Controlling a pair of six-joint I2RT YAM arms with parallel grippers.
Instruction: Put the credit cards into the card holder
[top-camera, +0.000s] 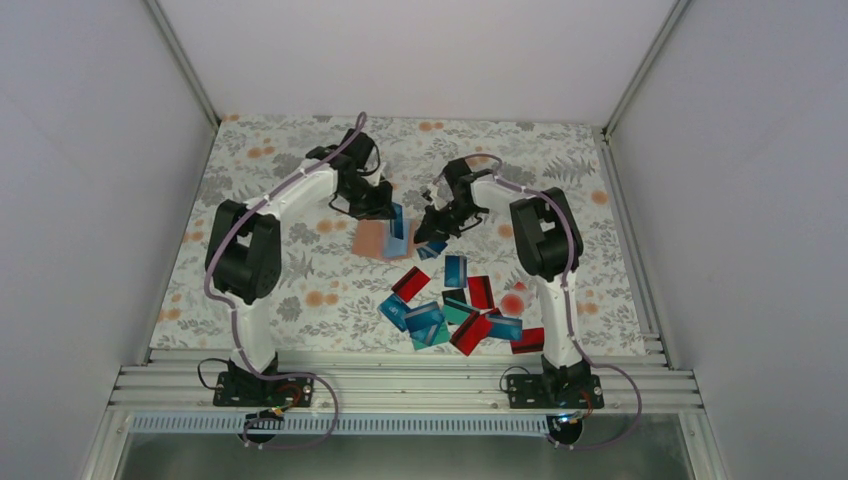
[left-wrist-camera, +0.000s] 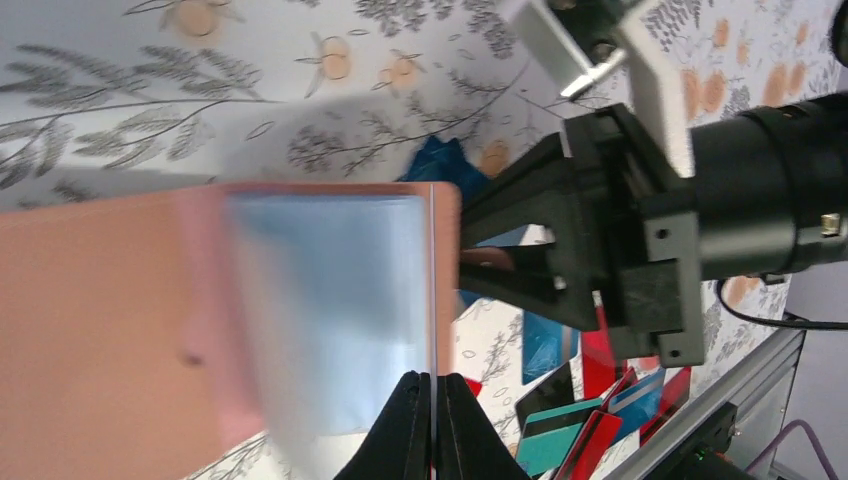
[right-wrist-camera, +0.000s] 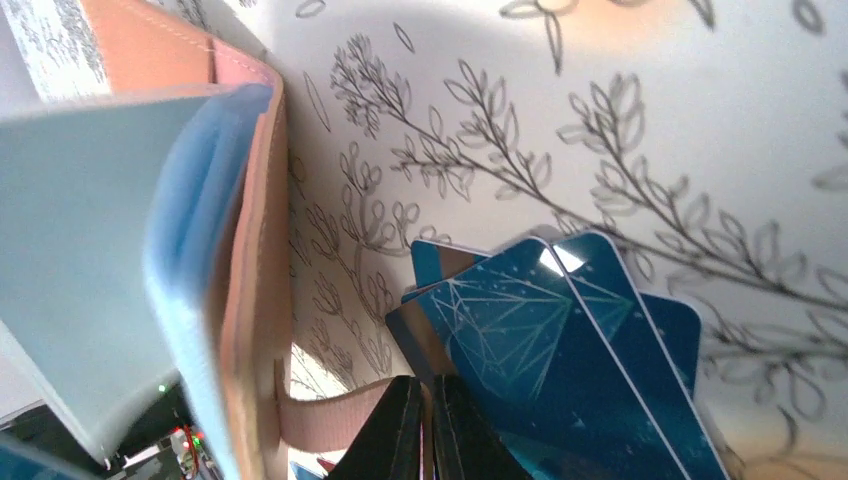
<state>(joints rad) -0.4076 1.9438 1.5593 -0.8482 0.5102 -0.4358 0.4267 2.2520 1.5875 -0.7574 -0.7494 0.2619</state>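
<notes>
The tan card holder lies flat on the floral table. My left gripper is shut on a blue credit card, which stands on edge at the holder's right end. In the left wrist view that card shows edge-on as a thin line over the holder's right end, with the left gripper pinching its edge. My right gripper sits just right of the holder. In the right wrist view the right gripper is shut on the holder's pinkish strap. Whether the card's edge is inside the holder I cannot tell.
Several loose blue, teal and red cards lie in a heap in front of the holder, towards the right arm's base. A few blue cards lie under the right gripper. An aluminium rail runs along the near table edge.
</notes>
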